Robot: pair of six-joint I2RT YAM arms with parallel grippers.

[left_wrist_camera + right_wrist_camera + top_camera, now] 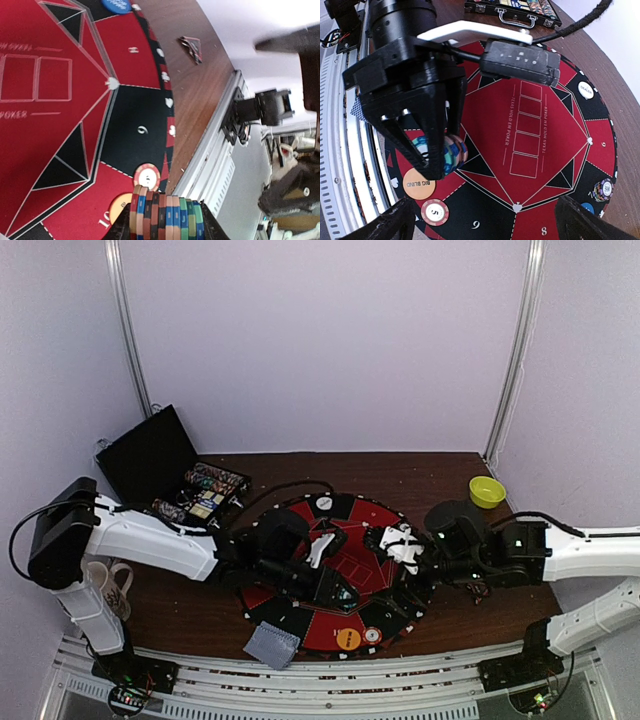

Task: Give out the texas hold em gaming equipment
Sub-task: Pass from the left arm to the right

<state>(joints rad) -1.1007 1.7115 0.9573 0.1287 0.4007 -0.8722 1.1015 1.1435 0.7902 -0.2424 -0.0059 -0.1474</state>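
Note:
My left gripper [167, 227] is shut on a row of striped-edge poker chips [167, 216], held on edge just above the near part of the round red and black poker mat [372, 515]. The right wrist view shows the held chips [454, 151] from above. An orange "BIG BLIND" button [419, 184] and a red "5" chip [434, 212] lie on the mat just beside them. A white dealer button [585, 90], a blue button [587, 207] and a short chip stack [606, 189] lie at the mat's far rim. My right gripper [485, 230] is open and empty above the mat.
An open black chip case [160, 465] stands at the back left. A grey-blue cloth [271, 645] lies off the mat at the front edge. A small crumpled wrapper lies on the wood. A yellow bowl [487, 491] is back right, a white mug [110, 585] front left.

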